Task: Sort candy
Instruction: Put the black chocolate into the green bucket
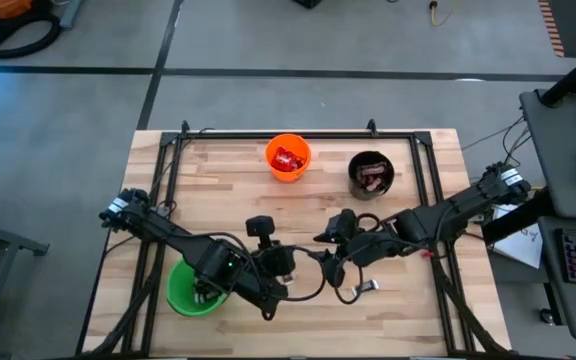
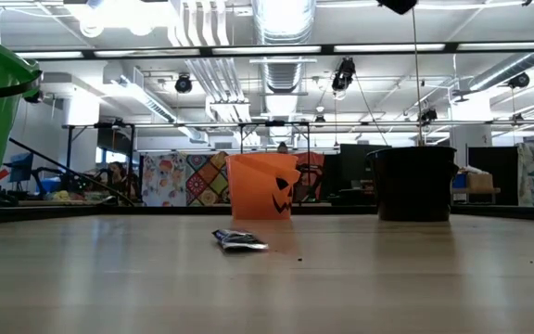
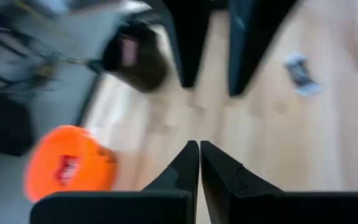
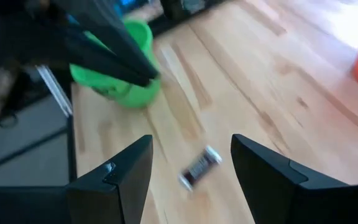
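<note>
Two loose candies (image 4: 199,167), small dark wrapped bars with pale print too small to read, lie flat on the wooden worktop (image 1: 228,170), on the near side of the orange cup (image 1: 288,157) and well apart from it. In the low view one of them (image 2: 239,240) shows in front of this cup, whose side carries a black jack-o'-lantern face and no words. Inside the orange cup lie bright red packets (image 1: 288,158); on the one seen in the left wrist view (image 3: 67,169) there is pale print, but it is blurred and cannot be read. The black cup (image 1: 372,174) stands beside the orange cup, to its right in the high view, and holds reddish-brown bars (image 1: 372,179). The green cup (image 1: 193,288) stands far from the orange cup, at the near left part of the worktop.

The right pincer (image 4: 191,163) hangs above a loose candy with its fingers spread and not touching it. The left pincer (image 3: 199,163) is pressed together with nothing in it and points over the worktop toward the orange cup.
</note>
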`<act>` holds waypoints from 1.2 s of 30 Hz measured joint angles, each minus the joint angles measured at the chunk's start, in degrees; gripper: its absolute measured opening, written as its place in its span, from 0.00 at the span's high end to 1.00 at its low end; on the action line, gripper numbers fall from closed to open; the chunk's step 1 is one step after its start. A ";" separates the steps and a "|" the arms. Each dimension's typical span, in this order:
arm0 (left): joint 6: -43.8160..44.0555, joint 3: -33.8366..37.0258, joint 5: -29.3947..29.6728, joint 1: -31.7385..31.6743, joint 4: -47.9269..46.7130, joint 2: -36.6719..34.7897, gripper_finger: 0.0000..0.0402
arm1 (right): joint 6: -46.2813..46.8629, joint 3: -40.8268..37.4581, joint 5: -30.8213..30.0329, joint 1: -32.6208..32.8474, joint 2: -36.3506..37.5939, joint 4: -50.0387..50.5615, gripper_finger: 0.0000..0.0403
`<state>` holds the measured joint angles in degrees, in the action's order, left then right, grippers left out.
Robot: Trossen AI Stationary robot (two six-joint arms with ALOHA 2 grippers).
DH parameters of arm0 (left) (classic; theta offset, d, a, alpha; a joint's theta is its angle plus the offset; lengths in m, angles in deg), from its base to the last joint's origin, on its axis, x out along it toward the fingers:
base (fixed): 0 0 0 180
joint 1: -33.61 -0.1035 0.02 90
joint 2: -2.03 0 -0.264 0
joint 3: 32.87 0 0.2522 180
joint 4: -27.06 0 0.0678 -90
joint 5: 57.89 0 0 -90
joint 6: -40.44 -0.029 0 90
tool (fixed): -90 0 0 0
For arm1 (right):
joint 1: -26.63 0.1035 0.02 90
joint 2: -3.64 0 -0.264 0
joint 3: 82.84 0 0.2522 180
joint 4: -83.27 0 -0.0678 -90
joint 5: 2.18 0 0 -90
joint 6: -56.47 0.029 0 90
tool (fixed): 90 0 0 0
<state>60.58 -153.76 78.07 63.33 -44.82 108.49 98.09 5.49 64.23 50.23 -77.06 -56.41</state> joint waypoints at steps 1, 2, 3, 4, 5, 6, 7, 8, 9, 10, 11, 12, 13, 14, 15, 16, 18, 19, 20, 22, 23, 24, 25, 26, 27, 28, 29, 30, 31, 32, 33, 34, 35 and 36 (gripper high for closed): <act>-0.34 0.00 -2.59 -0.05 -0.39 0.00 1.00 | 0.62 0.00 0.19 0.02 0.02 1.42 0.48; -0.99 0.00 -5.62 -0.14 -0.79 0.00 1.00 | 0.94 0.00 0.40 0.06 0.13 3.03 0.48; -2.06 0.29 -8.83 -0.15 -0.59 0.00 1.00 | 1.09 0.00 0.71 0.11 0.23 4.46 0.48; -3.57 0.88 -11.85 -0.13 0.09 -0.04 1.00 | 1.10 0.00 1.26 0.11 0.34 5.49 0.48; -5.37 1.71 -14.79 -0.15 1.07 -0.10 1.00 | 1.12 0.00 1.76 0.11 0.47 6.26 0.48; -7.17 2.74 -17.82 -0.23 2.27 -0.21 1.00 | 1.26 0.00 2.10 0.09 0.53 7.07 0.48; -8.26 3.72 -20.63 -0.36 3.10 -0.26 1.00 | 1.42 0.00 2.47 0.11 0.55 7.84 0.48; -8.50 4.52 -22.78 -0.59 3.50 -0.27 1.00 | 1.49 0.00 2.85 0.15 0.55 8.15 0.48; -7.93 5.14 -24.64 -0.83 3.52 -0.28 1.00 | 1.47 0.00 3.09 0.15 0.25 7.89 0.48; -6.73 5.55 -25.54 -1.03 3.45 -0.32 1.00 | 1.45 0.00 3.15 0.15 0.00 7.78 0.48; -5.33 5.79 -25.56 -1.09 3.45 -0.59 1.00 | 1.44 -0.01 3.16 0.16 -0.36 7.91 0.48; -4.37 5.94 -25.30 -1.16 3.47 -1.12 1.00 | 1.44 -0.07 3.05 0.15 -0.91 7.82 0.48; -3.63 5.97 -24.26 -1.16 3.54 -1.96 1.00 | 1.45 -0.10 2.89 0.13 -1.66 7.70 0.48; -3.16 5.97 -22.89 -1.08 3.56 -3.09 1.00 | 1.35 -0.13 2.64 0.13 -2.63 7.55 0.48; -2.80 5.97 -21.26 -0.96 3.53 -4.49 1.00 | 0.68 -0.16 2.59 0.07 -3.82 7.14 0.48; -2.71 6.18 -19.61 -0.88 3.65 -6.13 1.00 | -0.75 -0.17 2.59 0.00 -5.25 6.22 0.48; -2.63 6.84 -17.04 -0.83 3.50 -9.43 1.00 | -5.29 -0.20 2.56 -0.02 -8.44 3.28 0.48; -2.45 7.14 -16.01 -0.86 3.62 -11.08 1.00 | -8.11 -0.21 2.57 -0.02 -10.06 1.64 0.48; -2.02 7.28 -15.12 -0.90 3.53 -12.54 1.00 | -10.95 -0.22 2.59 0.00 -11.85 0.06 0.48; -0.93 7.32 -13.36 -0.94 3.75 -15.38 1.00 | -15.55 -0.22 2.90 0.00 -15.16 -3.39 0.48; -0.48 7.32 -12.15 -0.90 4.11 -16.60 1.00 | -16.93 -0.23 3.22 -0.09 -16.82 -4.55 0.48; -0.01 7.30 -10.69 -0.67 4.21 -17.78 1.00 | -17.60 -0.24 3.56 -0.41 -18.32 -5.86 0.48; 0.28 7.31 -9.51 -0.31 4.21 -18.83 1.00 | -17.75 -0.24 4.12 -0.79 -19.58 -7.13 0.48; 0.36 7.41 -8.79 0.08 4.35 -19.67 1.00 | -17.26 -0.24 4.44 -1.33 -20.80 -7.93 0.48; 0.30 7.62 -8.31 0.43 4.53 -20.39 1.00 | -15.85 -0.24 4.55 -2.02 -22.02 -8.76 0.48; 0.03 7.94 -7.79 0.91 4.61 -20.98 1.00 | -13.49 -0.24 4.58 -2.66 -22.91 -9.20 0.48; -0.18 8.39 -7.50 1.48 4.64 -21.48 1.00 | -10.36 -0.24 5.01 -3.24 -23.90 -9.27 0.48; -0.64 9.11 -7.20 1.95 5.07 -22.08 1.00 | -7.29 -0.24 6.08 -3.92 -24.78 -9.52 0.48; -0.99 10.18 -7.20 2.50 5.94 -22.74 1.00 | -4.41 -0.12 7.51 -4.45 -25.52 -9.74 0.48; -1.23 11.71 -6.98 3.04 7.32 -23.58 1.00 | -1.86 0.21 8.95 -4.80 -26.23 -9.82 0.48; -1.27 13.35 -6.84 3.43 8.93 -24.42 1.00 | -0.10 0.56 10.25 -5.07 -26.64 -9.99 0.48; -1.29 15.24 -6.80 3.87 11.16 -25.32 1.00 | 1.67 1.06 11.08 -5.26 -27.22 -10.00 0.48; -1.28 17.34 -6.67 4.27 13.63 -26.23 1.00 | 3.48 1.76 11.49 -5.41 -27.65 -10.02 0.48; -1.33 19.40 -6.30 4.60 16.34 -27.13 1.00 | 5.27 2.55 12.13 -5.61 -27.96 -9.78 0.48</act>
<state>59.25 -134.36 71.77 67.93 -28.49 81.36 103.36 8.03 76.37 44.62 -105.02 -66.19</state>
